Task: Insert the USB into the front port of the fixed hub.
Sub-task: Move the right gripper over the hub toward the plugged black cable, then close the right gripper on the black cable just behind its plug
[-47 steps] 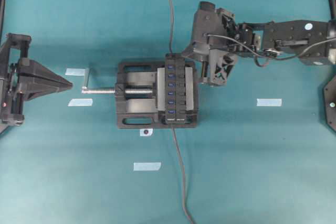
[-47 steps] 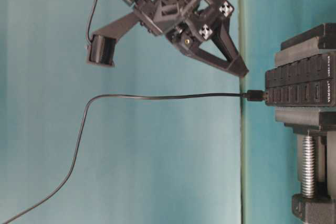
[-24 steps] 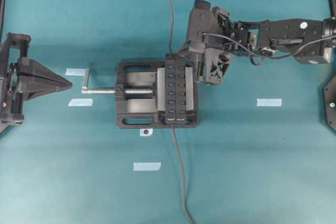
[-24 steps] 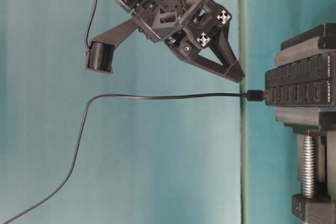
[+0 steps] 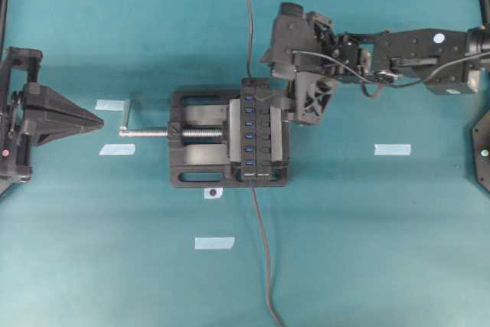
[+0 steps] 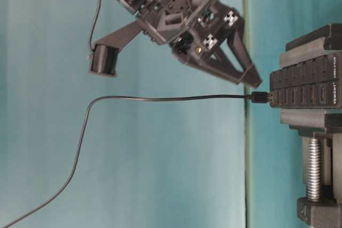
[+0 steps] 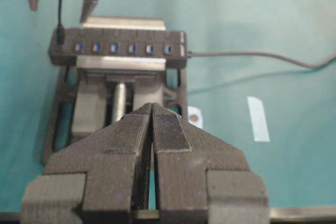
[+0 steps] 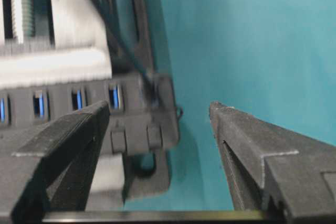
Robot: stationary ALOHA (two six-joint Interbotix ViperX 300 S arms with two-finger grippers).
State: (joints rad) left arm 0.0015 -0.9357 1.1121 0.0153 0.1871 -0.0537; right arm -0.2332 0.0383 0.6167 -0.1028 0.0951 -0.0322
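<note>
Approach step: USB plug (image 6: 261, 97) looks seated in end port of fixed hub (image 5: 256, 130), clamped in vise (image 5: 200, 138) on tabletop. Right tool (image 6: 251, 76) spread, empty, just above plug. Left tool (image 7: 152, 124) pressed together, well apart. Next: prob. grip plug w/o snagging cable (image 6: 160, 99).

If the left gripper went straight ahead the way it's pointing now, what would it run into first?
Most likely the vise: the left gripper, jaws shut, points along the silver screw toward it. The screw's handle end would probably come first, though height is hard to judge. The fixed hub sits clamped behind.
</note>
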